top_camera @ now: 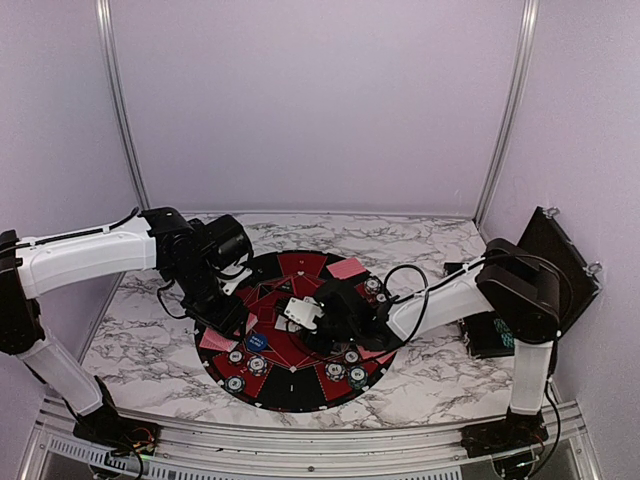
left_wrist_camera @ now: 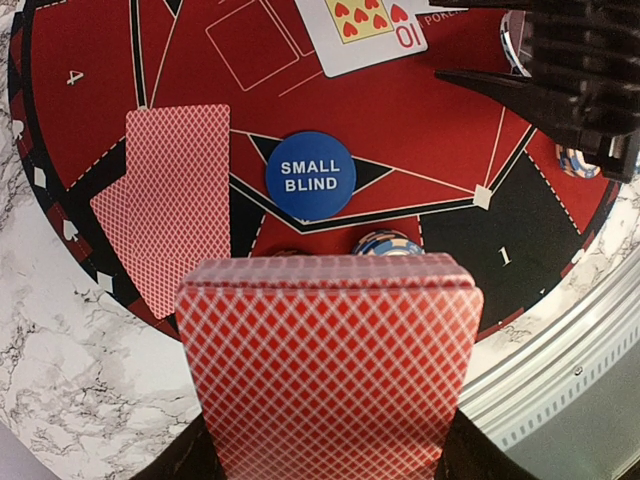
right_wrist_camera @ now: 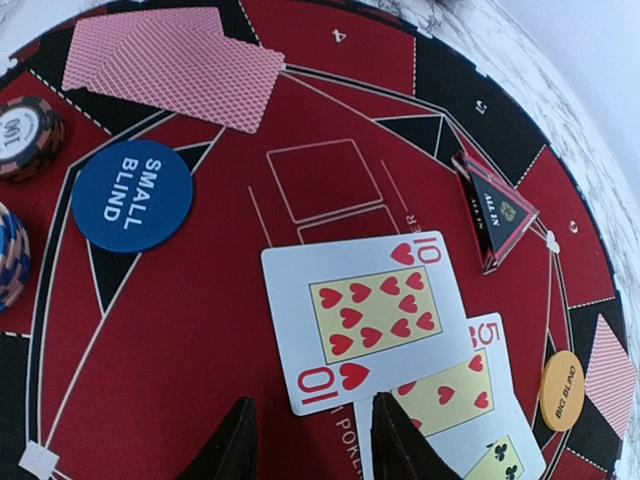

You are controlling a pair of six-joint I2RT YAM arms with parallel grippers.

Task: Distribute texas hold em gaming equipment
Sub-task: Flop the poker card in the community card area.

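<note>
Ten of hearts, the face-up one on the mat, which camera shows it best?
The right wrist view: the ten of hearts lies face up, whole and large, mid-frame. The left wrist view catches only one end of it, cropped by the top edge. In the top external view it cannot be made out.

The left gripper clamps a red-backed deck nearest. Beyond lie a blue SMALL BLIND marker, two overlapping face-down cards to its left, and a ten of hearts farther.
</note>
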